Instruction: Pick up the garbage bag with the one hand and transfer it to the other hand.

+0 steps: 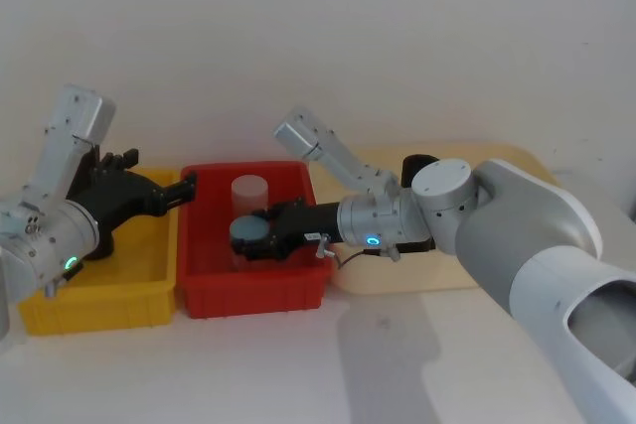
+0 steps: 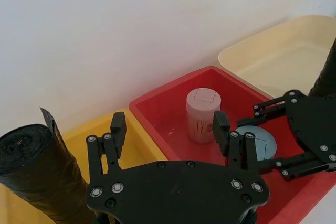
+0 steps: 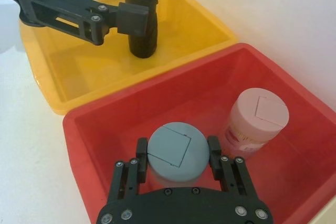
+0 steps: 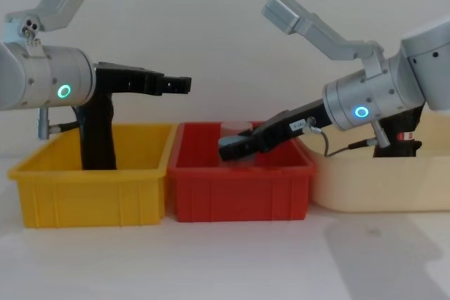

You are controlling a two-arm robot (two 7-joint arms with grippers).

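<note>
Two grips at odds: left gripper (image 2: 169, 124) gaping empty, garbage bag (image 2: 37, 166) upright just outside; right gripper (image 3: 177, 146) clamping grey-lidded jar (image 3: 178, 161), unready to receive.

— What do we see on the counter (image 1: 298, 364)?
— Yellow bin (image 1: 139, 305), red bin (image 1: 253, 295), cream tray (image 4: 380, 187) side by side; a grey-lidded jar (image 3: 178, 151) and pink-lidded jar (image 3: 257, 119) inside the red one.
</note>
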